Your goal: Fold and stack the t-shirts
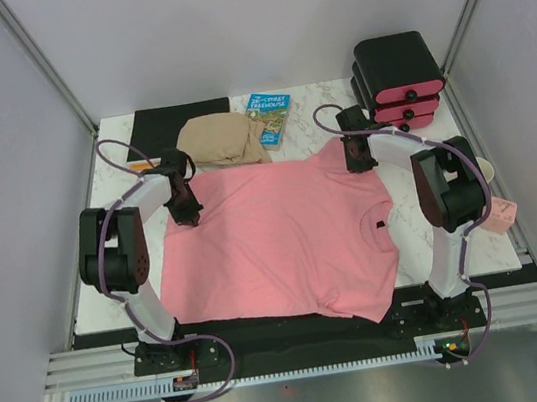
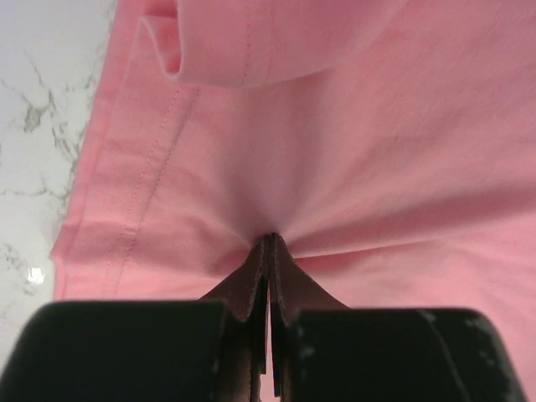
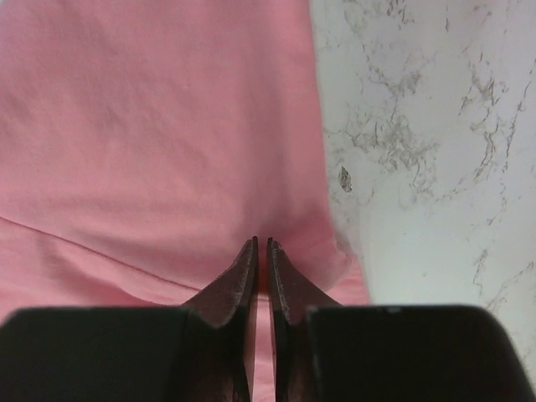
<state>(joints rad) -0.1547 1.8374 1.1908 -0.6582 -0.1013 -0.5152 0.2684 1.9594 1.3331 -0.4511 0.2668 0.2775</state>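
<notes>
A salmon-pink t-shirt (image 1: 280,245) lies spread over the middle of the marble table, its dark neck label (image 1: 379,224) toward the right. My left gripper (image 1: 190,216) is at the shirt's far left corner, shut on a pinch of the pink cloth (image 2: 276,193), which puckers at the fingertips (image 2: 260,251). My right gripper (image 1: 356,164) is at the far right corner by the sleeve, shut on the pink cloth (image 3: 167,167) near its edge. A folded tan t-shirt (image 1: 224,139) lies at the back.
A blue book (image 1: 269,118) lies beside the tan shirt. A black mat (image 1: 180,116) is at the back left. A black box with pink drawer fronts (image 1: 399,80) stands at the back right. A pink note (image 1: 499,215) lies at the right edge. Bare marble (image 3: 435,151) borders the shirt.
</notes>
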